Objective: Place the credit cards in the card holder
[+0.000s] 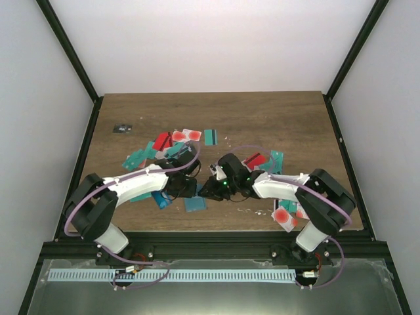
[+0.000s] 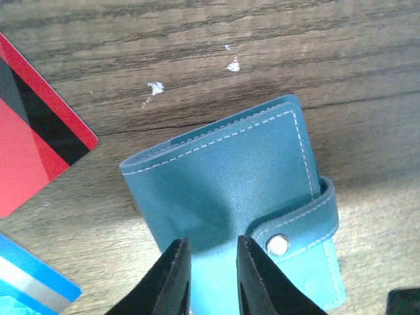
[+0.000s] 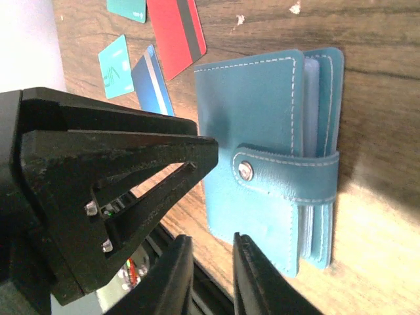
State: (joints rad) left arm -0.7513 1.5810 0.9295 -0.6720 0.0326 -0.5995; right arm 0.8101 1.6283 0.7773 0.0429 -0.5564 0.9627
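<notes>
**Card holder, strapped shut, flanked by two narrowly parted grippers**

**Left gripper** (image 2: 210,249): the two black fingers stand a small way apart with nothing seen between them. They are poised over the near end of the cover.

**Right gripper** (image 3: 211,246): the fingers are likewise a little apart and empty. They sit just beside the holder's near corner, off the cover.

**Card holder** (image 2: 230,177): teal and folded like a closed book, it lies flat on the wooden table (image 2: 131,39) near its middle.
- From the left wrist it lies directly ahead, tilted, and partly under the fingertips.
- From the right wrist it lies ahead and to the right, with its long axis running away from the fingers.
- The strap (image 3: 295,180) crosses the short way and wraps the open edge. It is fastened by a metal snap (image 2: 278,245) just right of the left gripper's right-hand finger.
- Pale pocket leaves show at the open edge; whether they hold anything cannot be told.

**Nearer tool**: the left one. The snap is probably the thing to free first, since no card can go in while the strap is fastened.

**Arms**: the left arm (image 1: 131,184) and right arm (image 1: 289,187) are both bent with elbows outward. Their forearms angle inward and meet at the centre, wrists pitched down.

**Credit cards** (image 1: 177,141): loose on the wood beyond the arms, with others by the right arm. A red card (image 2: 33,131) and a blue card (image 2: 33,282) lie left of the holder.
</notes>
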